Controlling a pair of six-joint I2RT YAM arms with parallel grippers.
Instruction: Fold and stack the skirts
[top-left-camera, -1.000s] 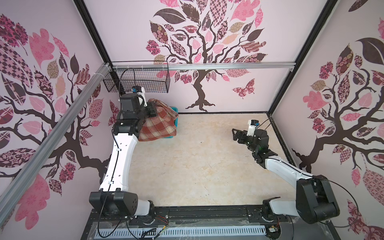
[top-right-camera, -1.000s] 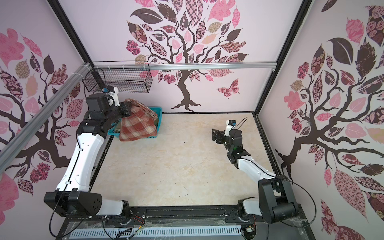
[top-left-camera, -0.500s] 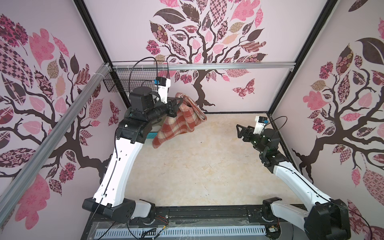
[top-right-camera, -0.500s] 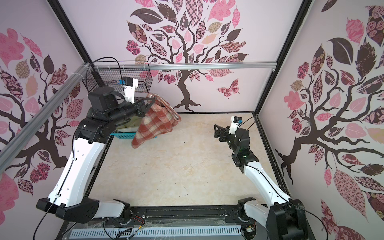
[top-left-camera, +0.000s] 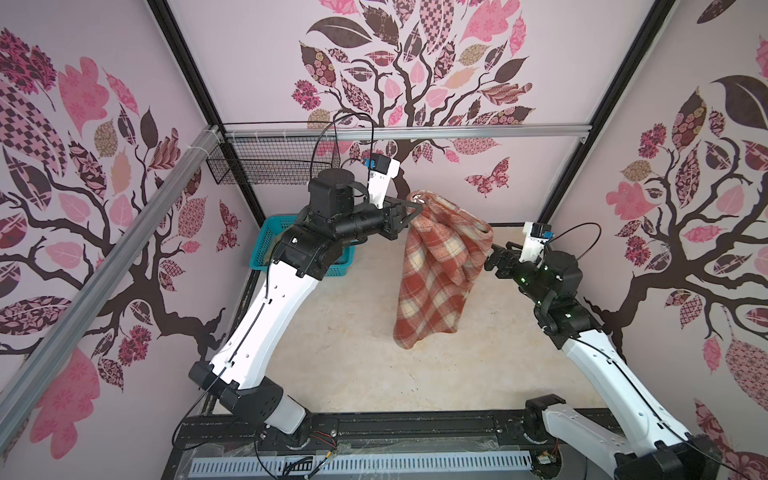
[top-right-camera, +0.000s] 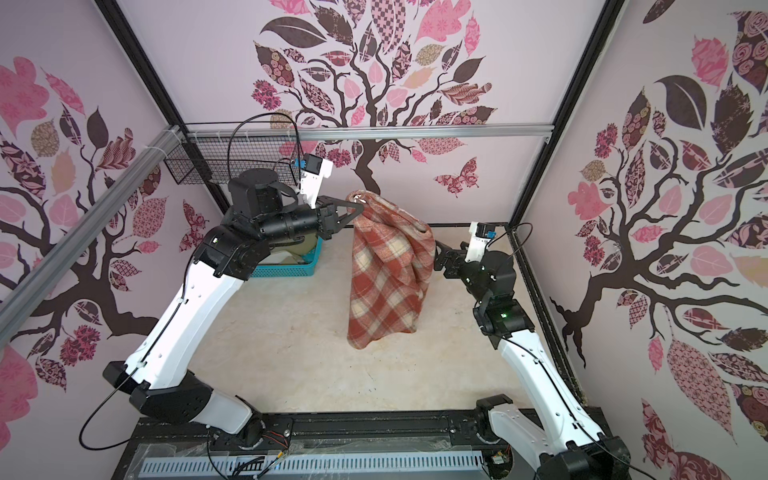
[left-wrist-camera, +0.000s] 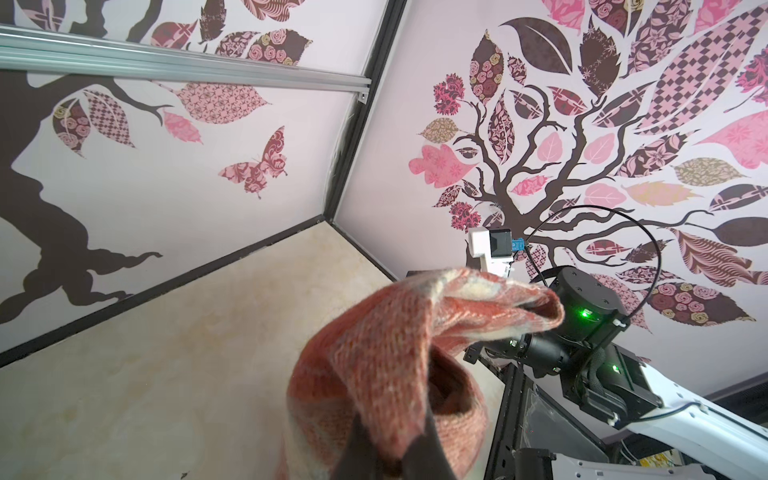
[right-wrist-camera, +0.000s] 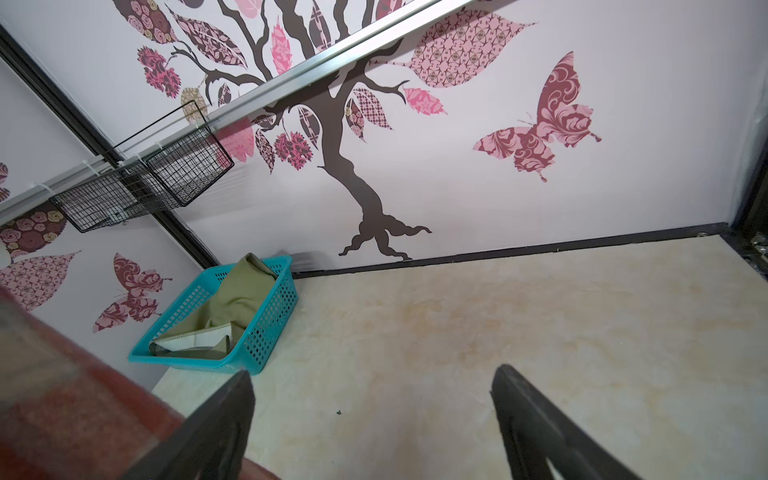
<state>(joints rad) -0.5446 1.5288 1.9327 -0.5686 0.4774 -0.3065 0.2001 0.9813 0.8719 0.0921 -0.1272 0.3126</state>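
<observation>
Clamped on the plaid skirt, the left gripper has swung it clear of the turquoise basket. The right gripper, wide open and empty, has drawn near, likely to help spread it.

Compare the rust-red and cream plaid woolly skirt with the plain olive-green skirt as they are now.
Pattern: the rust-red and cream plaid woolly skirt is checked; the plain olive-green skirt is one colour with pale lining showing.
Place: the plaid skirt hangs from the shut left hand over the table; the olive-green skirt lies crumpled in the turquoise plastic basket.
Shared: both are cloth, and neither is folded yet.
</observation>
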